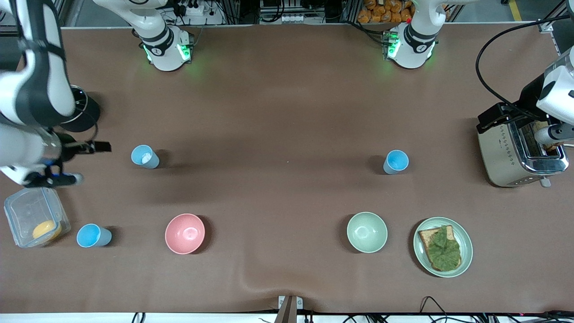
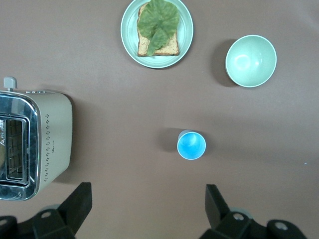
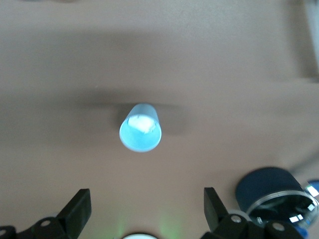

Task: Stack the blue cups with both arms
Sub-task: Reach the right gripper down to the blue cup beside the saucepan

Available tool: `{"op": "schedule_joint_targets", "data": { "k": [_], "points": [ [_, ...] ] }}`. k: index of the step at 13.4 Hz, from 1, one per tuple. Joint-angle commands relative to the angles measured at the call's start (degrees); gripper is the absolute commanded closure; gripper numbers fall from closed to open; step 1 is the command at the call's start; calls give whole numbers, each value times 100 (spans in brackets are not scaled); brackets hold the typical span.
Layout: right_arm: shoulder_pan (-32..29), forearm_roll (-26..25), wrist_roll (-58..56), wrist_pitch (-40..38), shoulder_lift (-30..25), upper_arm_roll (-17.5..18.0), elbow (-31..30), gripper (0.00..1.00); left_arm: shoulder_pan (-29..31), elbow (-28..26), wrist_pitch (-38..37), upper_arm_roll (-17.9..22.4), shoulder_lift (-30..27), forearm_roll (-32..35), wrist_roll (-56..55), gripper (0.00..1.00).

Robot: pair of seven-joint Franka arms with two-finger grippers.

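Three blue cups stand upright and apart on the brown table. One cup is toward the left arm's end and also shows in the left wrist view. A second cup, with something white inside, is toward the right arm's end and shows in the right wrist view. The third cup stands nearer the front camera, beside a clear container. My left gripper is open and empty, up in the air beside the toaster. My right gripper is open and empty, high beside the second cup; its jaws also show in the right wrist view.
A pink bowl, a pale-green bowl and a green plate with toast and lettuce lie nearer the front camera. A toaster stands at the left arm's end. A clear container and a black round object are at the right arm's end.
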Motion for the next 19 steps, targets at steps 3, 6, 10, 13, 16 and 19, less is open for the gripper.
{"op": "schedule_joint_targets", "data": {
  "k": [3, 6, 10, 13, 16, 19],
  "points": [
    [-264, -3, -306, 1163, -175, 66, -1364, 0, -26, 5, 45, -12, -12, 88, -44, 0],
    [-352, -3, -463, 1762, -184, 75, -1903, 0, -26, 5, 45, -12, -12, 79, -44, 0],
    [-431, 6, -614, 2185, -70, 75, -2308, 0, -35, 5, 45, -12, -12, 131, -17, 0],
    [-466, 242, -622, 2247, 132, 75, -2299, 0, -35, 5, 45, -12, -12, 140, -17, 0],
    [-449, 374, -614, 2265, 255, 75, -2291, 0, -44, -4, 45, -12, -12, 158, -35, 0],
    [-466, 481, -605, 2282, 361, 75, -2282, 0, -44, 5, 45, -12, -12, 158, -35, 0]
  ]
}}
